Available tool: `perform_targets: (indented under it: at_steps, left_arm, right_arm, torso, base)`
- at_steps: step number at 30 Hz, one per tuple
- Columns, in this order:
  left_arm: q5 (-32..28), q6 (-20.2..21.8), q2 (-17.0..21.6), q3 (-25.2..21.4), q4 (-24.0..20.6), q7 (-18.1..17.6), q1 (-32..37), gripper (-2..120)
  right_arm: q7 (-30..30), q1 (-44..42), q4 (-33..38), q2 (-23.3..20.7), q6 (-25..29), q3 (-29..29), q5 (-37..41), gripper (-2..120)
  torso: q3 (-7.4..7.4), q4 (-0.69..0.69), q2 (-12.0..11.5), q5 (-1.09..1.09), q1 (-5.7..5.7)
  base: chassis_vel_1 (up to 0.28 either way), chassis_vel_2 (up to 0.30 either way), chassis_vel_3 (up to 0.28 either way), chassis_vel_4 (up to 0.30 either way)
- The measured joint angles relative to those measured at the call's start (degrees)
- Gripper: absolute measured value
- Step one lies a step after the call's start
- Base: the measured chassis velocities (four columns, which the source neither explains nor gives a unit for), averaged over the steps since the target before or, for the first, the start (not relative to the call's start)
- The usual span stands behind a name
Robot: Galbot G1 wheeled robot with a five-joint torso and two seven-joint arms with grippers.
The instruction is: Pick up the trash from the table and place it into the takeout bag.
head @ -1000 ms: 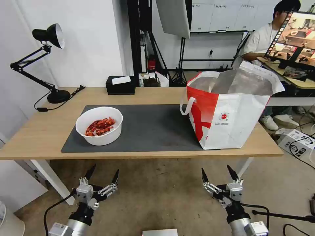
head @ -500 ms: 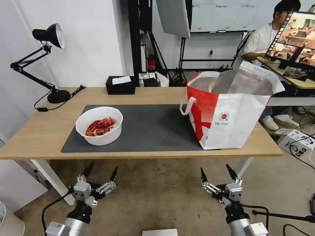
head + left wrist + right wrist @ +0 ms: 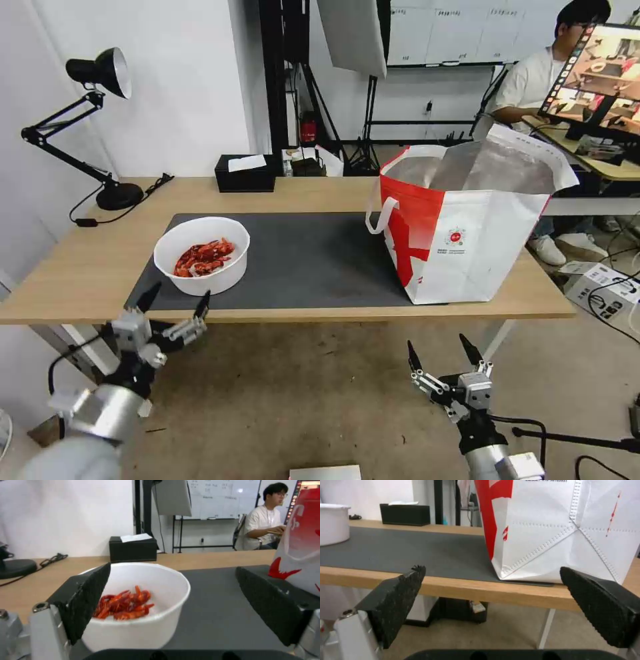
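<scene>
Fingers spread wide and empty, the left claw hangs at the tabletop's near edge just before the white bowl of crayfish shells on the grey mat, takeout bag well right, right claw gaping empty below.

You could not see inside the takeout bag; its foil-lined walls hid the contents. In the left wrist view, a pincer finger covered part of the white bowl, and the bag was cropped.
</scene>
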Motion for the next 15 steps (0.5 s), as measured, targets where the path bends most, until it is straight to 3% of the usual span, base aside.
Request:
perform_targets:
  at_steps: [1, 2, 5, 6, 9, 15]
  left_arm:
    - [-3.7, 2.3, 2.4, 0.1, 0.7, -0.4, -2.2, 100]
    - [-3.7, 2.3, 2.4, 0.1, 0.7, -0.4, -2.2, 100]
    - [-13.3, 9.2, 8.9, 1.4, 3.5, -1.8, -9.2, 100]
    - [-13.3, 9.2, 8.9, 1.4, 3.5, -1.8, -9.2, 100]
    - [-20.4, 15.5, 15.2, 2.2, 7.7, -3.3, -14.1, 100]
    - [-25.4, 21.8, 20.1, 3.7, 13.1, -5.4, -19.4, 100]
  right_arm:
    - [0.0, 0.0, 0.0, 0.0, 0.0, 0.0, 0.0, 100]
    - [0.0, 0.0, 0.0, 0.0, 0.0, 0.0, 0.0, 100]
    - [0.0, 0.0, 0.0, 0.0, 0.0, 0.0, 0.0, 100]
    - [0.0, 0.0, 0.0, 0.0, 0.0, 0.0, 0.0, 100]
    - [0.0, 0.0, 0.0, 0.0, 0.0, 0.0, 0.0, 100]
    - [0.0, 0.0, 0.0, 0.0, 0.0, 0.0, 0.0, 100]
  torso:
    - [0.00, 0.01, 0.0, 0.00, 0.00]
    - [0.00, 0.01, 0.0, 0.00, 0.00]
    - [0.00, -0.01, 0.0, 0.01, 0.00]
    - [0.00, -0.01, 0.0, 0.01, 0.00]
    - [0.01, 0.00, 0.0, 0.01, 0.02]
    - [0.00, -0.01, 0.0, 0.01, 0.02]
  base:
    - [0.000, 0.000, 0.000, 0.000]
    - [0.000, 0.000, 0.000, 0.000]
    - [0.000, 0.000, 0.000, 0.000]
    - [0.000, 0.000, 0.000, 0.000]
    - [0.000, 0.000, 0.000, 0.000]
    - [0.000, 0.000, 0.000, 0.000]
